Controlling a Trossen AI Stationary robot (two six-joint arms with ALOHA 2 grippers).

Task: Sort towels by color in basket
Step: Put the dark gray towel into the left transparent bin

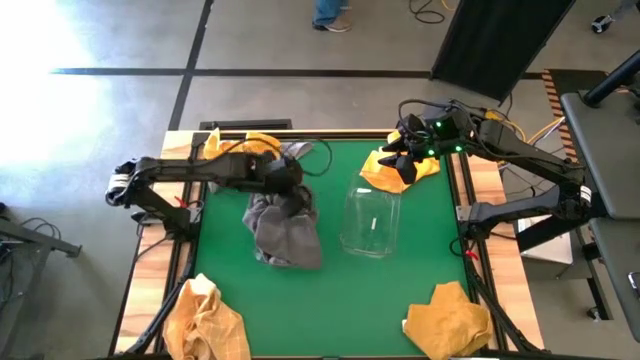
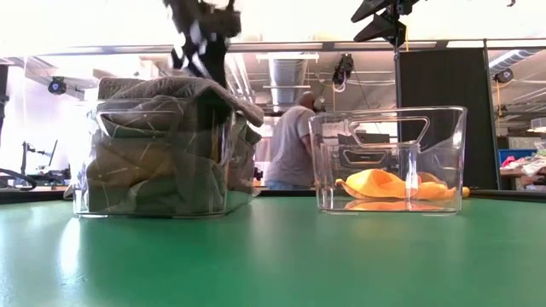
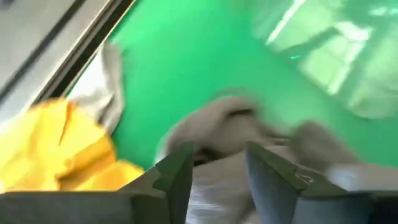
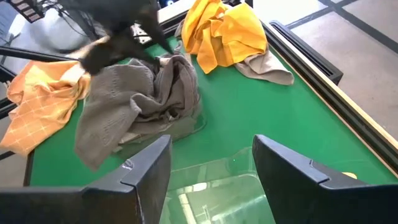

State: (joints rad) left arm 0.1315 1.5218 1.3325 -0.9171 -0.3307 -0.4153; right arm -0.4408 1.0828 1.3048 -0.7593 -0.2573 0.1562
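A heap of grey towels (image 1: 285, 230) fills a clear basket (image 2: 85, 200) left of the table's middle and spills over its rim. My left gripper (image 3: 217, 171) hovers open just above the heap, grey cloth showing beyond its fingers. A second clear basket (image 1: 370, 222) stands empty to the right. Behind it a mustard-yellow towel (image 1: 385, 172) lies crumpled on the green table. My right gripper (image 4: 211, 168) is open above that towel and the basket's far side, with nothing between its fingers.
More yellow towels lie at the near left corner (image 1: 205, 320), the near right corner (image 1: 450, 320) and the far left edge (image 1: 250, 145), the last with a grey towel (image 4: 267, 65) beside it. A person (image 2: 290, 145) stands beyond the table.
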